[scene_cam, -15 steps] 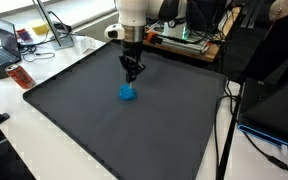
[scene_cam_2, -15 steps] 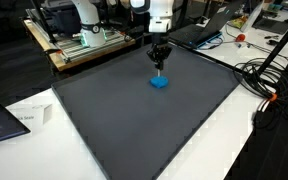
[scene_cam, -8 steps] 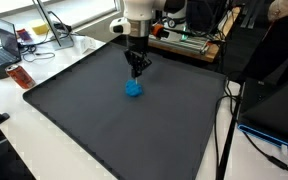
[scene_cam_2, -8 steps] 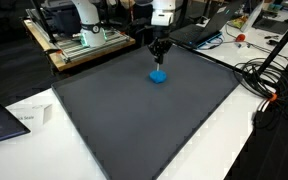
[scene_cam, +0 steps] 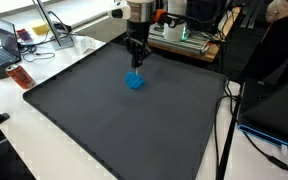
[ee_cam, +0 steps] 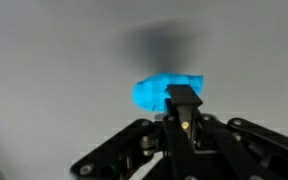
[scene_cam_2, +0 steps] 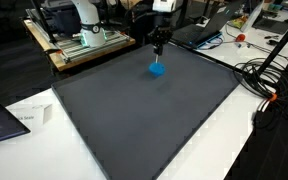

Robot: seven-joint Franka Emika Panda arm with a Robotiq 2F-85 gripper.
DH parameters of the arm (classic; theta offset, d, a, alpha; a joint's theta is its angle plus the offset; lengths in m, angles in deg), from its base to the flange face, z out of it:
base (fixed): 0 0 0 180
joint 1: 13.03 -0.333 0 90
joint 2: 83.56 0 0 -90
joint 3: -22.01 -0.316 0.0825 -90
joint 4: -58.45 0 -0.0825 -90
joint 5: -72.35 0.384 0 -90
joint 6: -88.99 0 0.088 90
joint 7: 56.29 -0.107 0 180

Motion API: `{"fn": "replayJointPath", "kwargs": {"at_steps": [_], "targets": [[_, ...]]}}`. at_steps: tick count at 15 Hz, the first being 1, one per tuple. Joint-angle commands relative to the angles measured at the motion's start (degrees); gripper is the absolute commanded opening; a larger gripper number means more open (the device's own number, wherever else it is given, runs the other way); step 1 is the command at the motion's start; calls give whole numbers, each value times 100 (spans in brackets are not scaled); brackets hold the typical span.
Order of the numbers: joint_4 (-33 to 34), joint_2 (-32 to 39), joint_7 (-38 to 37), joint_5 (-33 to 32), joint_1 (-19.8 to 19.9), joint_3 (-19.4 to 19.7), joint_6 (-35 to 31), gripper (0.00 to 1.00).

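A small bright blue object (scene_cam: 135, 81) hangs just above the dark grey mat (scene_cam: 104, 135) near its far edge. My gripper (scene_cam: 136, 67) points straight down over the blue object and is shut on its top. In an exterior view the blue object (scene_cam_2: 157, 69) sits directly under the gripper (scene_cam_2: 157, 50). The wrist view shows the gripper (ee_cam: 182, 94) with its fingers pressed together and the blue object (ee_cam: 152, 93) at their tips. A blurred shadow lies on the mat beyond it.
A laptop (scene_cam: 4, 45) and a reddish object (scene_cam: 21, 77) sit on the white table beside the mat. Electronics (scene_cam_2: 84, 35) stand behind the mat. Cables (scene_cam_2: 264, 80) trail past one side, and a paper card stands by a far corner.
The gripper, still shut, has moved up and toward the mat's far edge. The blue object has gone with it.
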Motion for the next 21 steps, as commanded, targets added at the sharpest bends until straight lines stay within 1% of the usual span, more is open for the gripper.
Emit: {"fn": "replayJointPath", "kwargs": {"at_steps": [1, 4, 8, 13, 15, 21], "targets": [[280, -207, -64, -92, 254, -284, 627, 3], [625, -196, 4, -3, 369, -424, 1044, 3], [1173, -65, -8, 27, 478, -509, 1609, 3], [1572, 11, 39, 95, 610, -527, 1978, 3], [1627, 33, 80, 165, 668, -520, 1957, 3], [1512, 31, 273, 539, 816, -529, 1443, 3]]}}
